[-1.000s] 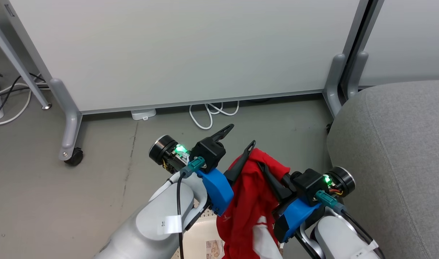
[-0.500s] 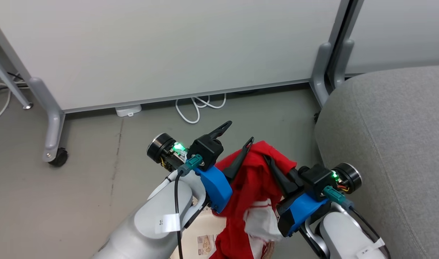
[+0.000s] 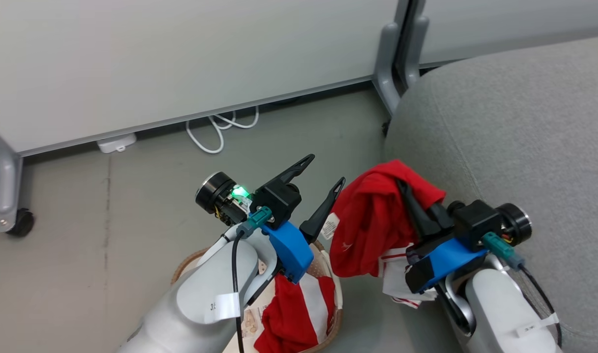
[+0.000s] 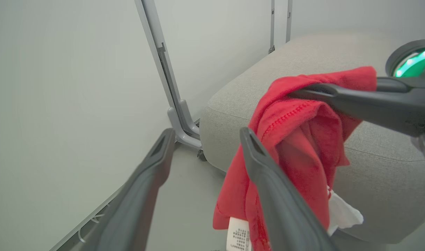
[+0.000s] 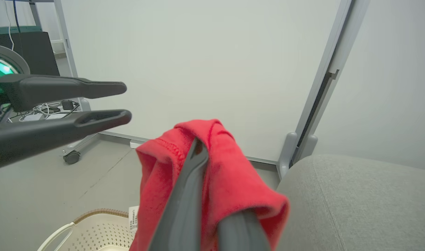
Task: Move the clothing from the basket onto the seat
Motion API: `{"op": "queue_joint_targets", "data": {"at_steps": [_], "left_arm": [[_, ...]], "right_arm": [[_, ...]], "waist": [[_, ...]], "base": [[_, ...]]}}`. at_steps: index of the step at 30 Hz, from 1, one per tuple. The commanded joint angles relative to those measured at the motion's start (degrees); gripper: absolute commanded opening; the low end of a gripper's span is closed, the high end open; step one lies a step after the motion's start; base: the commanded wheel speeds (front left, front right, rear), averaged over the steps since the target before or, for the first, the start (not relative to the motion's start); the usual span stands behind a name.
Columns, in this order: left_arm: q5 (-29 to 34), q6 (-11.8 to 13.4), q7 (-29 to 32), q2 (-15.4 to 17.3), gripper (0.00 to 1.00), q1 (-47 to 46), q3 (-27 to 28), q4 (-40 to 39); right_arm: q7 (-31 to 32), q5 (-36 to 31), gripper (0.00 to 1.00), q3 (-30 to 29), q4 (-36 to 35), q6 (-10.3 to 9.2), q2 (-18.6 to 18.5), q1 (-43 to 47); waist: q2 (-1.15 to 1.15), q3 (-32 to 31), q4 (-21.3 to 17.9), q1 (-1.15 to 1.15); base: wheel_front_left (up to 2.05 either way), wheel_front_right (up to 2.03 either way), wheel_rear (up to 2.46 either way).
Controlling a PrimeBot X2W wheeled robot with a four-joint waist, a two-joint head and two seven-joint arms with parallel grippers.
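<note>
— Swinging rightward: the red garment (image 3: pixel 372 215), clenched in my right fingers (image 3: pixel 419 215), is now reaching the seat (image 3: pixel 514 137) edge.
— Left fingers (image 3: pixel 291 172) are hanging released; I'm carrying it further inboard before dropping

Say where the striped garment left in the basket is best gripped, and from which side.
Probably a bunched fold near its middle, from straight above: the striped garment lies crumpled inside the basket, whose walls would block a sideways approach.

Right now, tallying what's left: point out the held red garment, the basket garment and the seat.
held red garment (image 3: pixel 372 220), head view, bunched middle
basket garment (image 3: pixel 285 316), head view, red part
seat (image 3: pixel 524 122), head view, top cushion
</note>
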Motion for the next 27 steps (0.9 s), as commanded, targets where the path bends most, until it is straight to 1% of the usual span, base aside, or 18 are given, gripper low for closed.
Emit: {"op": "queue_joint_targets", "data": {"at_steps": [1, 7, 16, 22, 27], "left_arm": [[0.3, 0.0, -0.2, 0.3, 1.00, 0.5, 0.4, -0.3], [1.5, 0.0, -0.2, 0.4, 1.00, 1.1, 0.0, -1.2], [1.7, 0.0, -0.2, -0.3, 1.00, 2.0, -2.9, -1.8], [1.0, -0.1, -0.2, -0.3, 1.00, 2.5, -4.6, -2.1], [0.9, -0.1, -0.2, -0.1, 1.00, 2.7, -4.9, -2.3]], "right_arm": [[-0.3, -0.2, 0.00, -0.6, -0.4, 0.01, -0.3, -0.8], [-0.3, -0.5, 0.00, -4.8, -2.3, 0.01, -0.6, -0.7], [-0.3, -1.3, 0.00, -9.8, -4.9, 0.01, -0.8, -0.2], [-0.3, -1.6, 0.00, -11.5, -5.8, 0.01, -0.8, 1.0], [-0.3, -1.5, 0.00, -12.1, -6.3, 0.01, -0.7, 1.6]], "waist": [[0.00, 1.0, -1.5, 0.00], [0.00, 2.3, -5.1, 0.00], [0.00, 3.6, -9.8, 0.00], [0.00, 4.3, -11.7, 0.00], [0.00, 4.8, -12.4, 0.00]], "base": [[0.00, 0.00, 0.00], [0.00, 0.00, 0.00], [0.00, 0.00, 0.00], [0.00, 0.00, 0.00], [0.00, 0.00, 0.00]]}}
